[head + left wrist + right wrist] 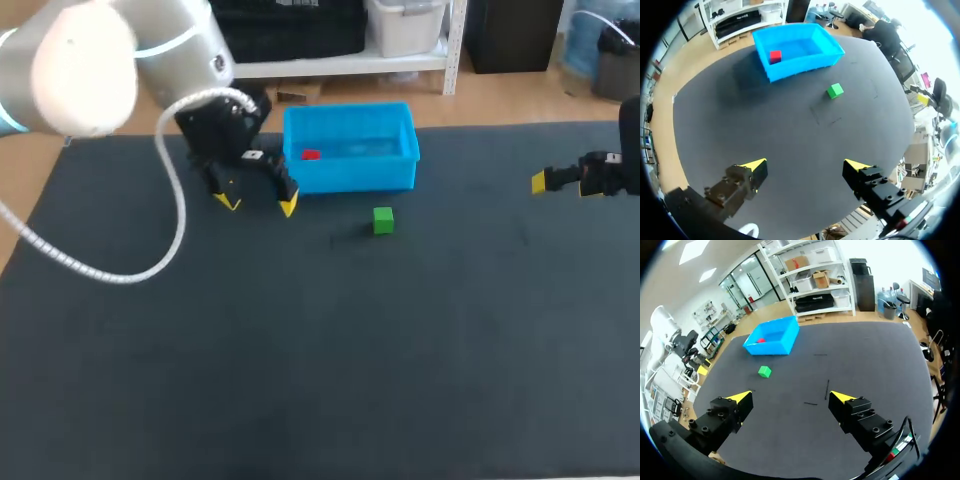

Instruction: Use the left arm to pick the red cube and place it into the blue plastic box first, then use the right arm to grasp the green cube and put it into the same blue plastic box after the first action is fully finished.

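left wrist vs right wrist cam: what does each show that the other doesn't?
Left wrist only: the left gripper up close, fingers open over bare table, and the red cube seen whole. Right wrist only: the right gripper up close, open, nothing between its fingers. Both: the blue plastic box with the red cube inside (only a sliver from the right wrist) and the green cube on the table outside it.

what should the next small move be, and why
Probably start the right gripper, open, toward the green cube. The red cube already lies in the blue box, the left gripper is open and empty beside it, and the green cube sits untouched on the table.
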Controlling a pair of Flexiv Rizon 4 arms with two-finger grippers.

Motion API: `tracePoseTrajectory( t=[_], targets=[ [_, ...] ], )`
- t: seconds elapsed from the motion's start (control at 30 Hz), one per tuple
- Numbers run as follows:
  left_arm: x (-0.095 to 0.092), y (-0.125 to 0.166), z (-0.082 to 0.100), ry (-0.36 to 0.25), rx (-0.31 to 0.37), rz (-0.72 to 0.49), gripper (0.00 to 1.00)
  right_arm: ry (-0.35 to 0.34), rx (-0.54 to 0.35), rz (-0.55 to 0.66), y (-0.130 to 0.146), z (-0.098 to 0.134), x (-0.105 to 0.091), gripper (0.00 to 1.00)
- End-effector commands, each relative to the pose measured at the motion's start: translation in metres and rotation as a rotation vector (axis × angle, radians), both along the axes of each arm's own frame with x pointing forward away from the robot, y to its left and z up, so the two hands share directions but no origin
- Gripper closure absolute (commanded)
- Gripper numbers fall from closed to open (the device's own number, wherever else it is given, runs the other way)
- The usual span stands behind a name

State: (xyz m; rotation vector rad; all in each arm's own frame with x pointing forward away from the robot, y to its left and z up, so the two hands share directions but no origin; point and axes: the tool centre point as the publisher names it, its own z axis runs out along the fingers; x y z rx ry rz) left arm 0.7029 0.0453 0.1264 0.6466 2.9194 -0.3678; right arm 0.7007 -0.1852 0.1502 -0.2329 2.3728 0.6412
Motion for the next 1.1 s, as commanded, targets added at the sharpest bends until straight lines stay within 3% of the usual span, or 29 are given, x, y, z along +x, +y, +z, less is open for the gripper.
tracePoseTrajectory(
  t=[0.03, 0.1, 0.5, 0.57, 1.1],
  targets=[
    [-0.019, 0.019, 0.002, -0.489, -0.252, 0.124, 0.0, 0.0, -0.001, 0.0, 0.0, 0.0, 0.0, 0.0],
    [-0.018, 0.024, 0.001, -0.502, -0.247, 0.118, 0.0, 0.0, -0.001, 0.0, 0.0, 0.0, 0.0, 0.0],
    [0.012, 0.039, -0.002, -0.435, -0.316, 0.09, 0.0, 0.0, -0.001, 0.0, 0.0, 0.0, 0.0, 0.0],
    [0.017, 0.04, -0.002, -0.431, -0.303, 0.085, 0.0, 0.0, -0.001, 0.0, 0.0, 0.0, 0.0, 0.0],
    [0.026, 0.052, -0.005, -0.375, -0.296, 0.009, 0.0, 0.0, -0.001, 0.0, 0.0, 0.0, 0.0, 0.0]
  ],
)
